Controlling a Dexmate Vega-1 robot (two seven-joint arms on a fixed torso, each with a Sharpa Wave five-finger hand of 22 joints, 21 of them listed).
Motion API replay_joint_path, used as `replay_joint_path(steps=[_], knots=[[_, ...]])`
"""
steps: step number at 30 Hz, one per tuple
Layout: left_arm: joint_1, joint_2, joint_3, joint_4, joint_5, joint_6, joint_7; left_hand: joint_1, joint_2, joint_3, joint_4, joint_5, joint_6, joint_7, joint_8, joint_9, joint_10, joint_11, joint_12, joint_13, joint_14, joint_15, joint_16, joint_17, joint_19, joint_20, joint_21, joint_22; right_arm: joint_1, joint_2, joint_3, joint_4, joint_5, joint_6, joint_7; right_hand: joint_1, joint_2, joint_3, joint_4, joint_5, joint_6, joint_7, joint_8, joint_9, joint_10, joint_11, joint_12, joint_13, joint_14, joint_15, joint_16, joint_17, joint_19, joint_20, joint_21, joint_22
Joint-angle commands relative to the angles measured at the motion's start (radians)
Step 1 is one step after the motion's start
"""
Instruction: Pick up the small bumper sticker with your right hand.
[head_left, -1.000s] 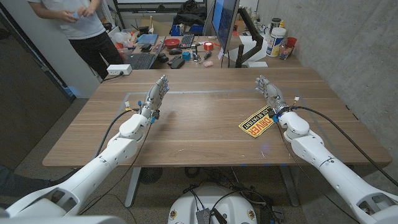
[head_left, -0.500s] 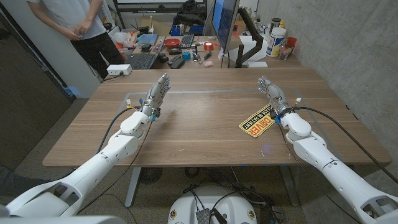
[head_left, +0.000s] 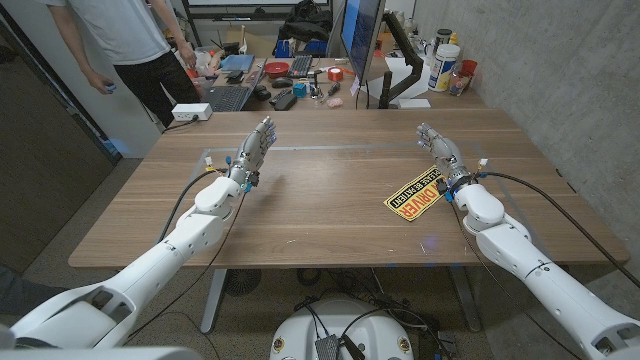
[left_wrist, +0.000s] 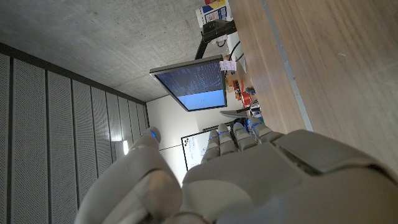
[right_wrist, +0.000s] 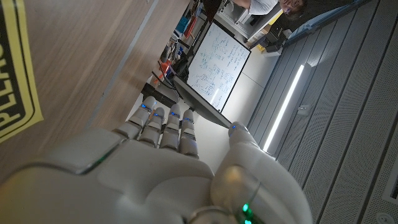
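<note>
— Sticker position?
— Small bumper sticker (head_left: 413, 194) lying flat on the wooden table (head_left: 320, 215), toward 3 o'clock of the tabletop. Yellow rectangular shape, black border, black and red lettering, turned at a slant. Yellow corner with black letters also seen in the right wrist view (right_wrist: 15, 74).

— Right hand?
— Right hand (head_left: 441, 155) just beside the sticker, at about 1 o'clock from it, near its upper corner. Whether touching, cannot tell. Standing on its edge, fingers extended toward 12 o'clock, close together, holding nothing. Same in the right wrist view (right_wrist: 155, 168): fingers (right_wrist: 166, 127) straight and side by side, thumb set apart, nothing between them.

— Left hand?
— Left hand (head_left: 253, 152) well apart from the sticker, toward 9 o'clock across the table. Fingers stretched out, slightly fanned, empty. In the left wrist view (left_wrist: 249, 180), fingers (left_wrist: 239, 134) straight, thumb off to the side, nothing gripped.

— Anything else on the table?
— Pale tape line (head_left: 300, 149) running across the far part of the tabletop, between the two hands.

— Beyond the table?
— At 12 o'clock, a cluttered desk with a keyboard (head_left: 302, 65), a laptop (head_left: 230, 97) and a monitor (head_left: 360, 35). White box (head_left: 190, 112) at 11 o'clock. Person (head_left: 125, 45) standing at 10 o'clock, dark trousers, light top. Concrete wall (head_left: 560, 80) at 2 o'clock.
</note>
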Motion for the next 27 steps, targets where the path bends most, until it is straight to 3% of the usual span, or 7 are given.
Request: replay_joint_path(steps=[1,12,27], knots=[[-0.026,-0.015,0.011,0.027,-0.003,0.002,-0.022,0.011,0.0,0.001,-0.009,-0.005,0.006,-0.002,0.006,0.004,0.004,-0.002,0.005,0.0,0.0,-0.007,0.005,0.002,-0.01,-0.008,-0.007,0.006,-0.023,-0.028,0.004,-0.027,-0.032,0.003,-0.014,0.018,0.013,0.007,-0.01,0.002,-0.001,-0.004,-0.005,0.003,-0.005,-0.006,-0.006,0.004,-0.003,-0.001,-0.004,0.003,-0.003,-0.016,-0.007,0.003],[-0.04,-0.021,0.015,0.036,0.001,0.006,-0.035,0.011,0.0,-0.001,-0.01,-0.007,0.012,0.0,0.008,0.004,0.007,0.005,0.006,-0.007,0.001,-0.005,0.005,0.002,-0.008,-0.007,-0.011,0.006,-0.058,-0.058,0.017,-0.07,-0.068,-0.005,-0.048,0.057,0.031,0.024,-0.034,0.005,-0.01,-0.012,-0.006,0.002,-0.009,-0.003,-0.013,0.005,-0.019,0.002,-0.011,0.0,-0.016,-0.01,-0.026,0.003],[-0.037,-0.027,0.012,0.036,0.0,-0.004,-0.041,0.009,-0.003,-0.006,-0.009,-0.01,0.017,-0.001,0.008,0.004,0.005,0.004,0.005,-0.015,0.003,-0.004,0.005,0.003,-0.007,-0.007,-0.017,0.006,-0.134,-0.114,0.043,-0.165,-0.156,-0.035,-0.124,0.076,0.038,0.03,-0.046,0.006,-0.012,-0.017,-0.005,0.002,-0.012,-0.005,-0.016,0.005,-0.022,0.003,-0.011,-0.001,-0.023,-0.005,-0.038,0.003]])
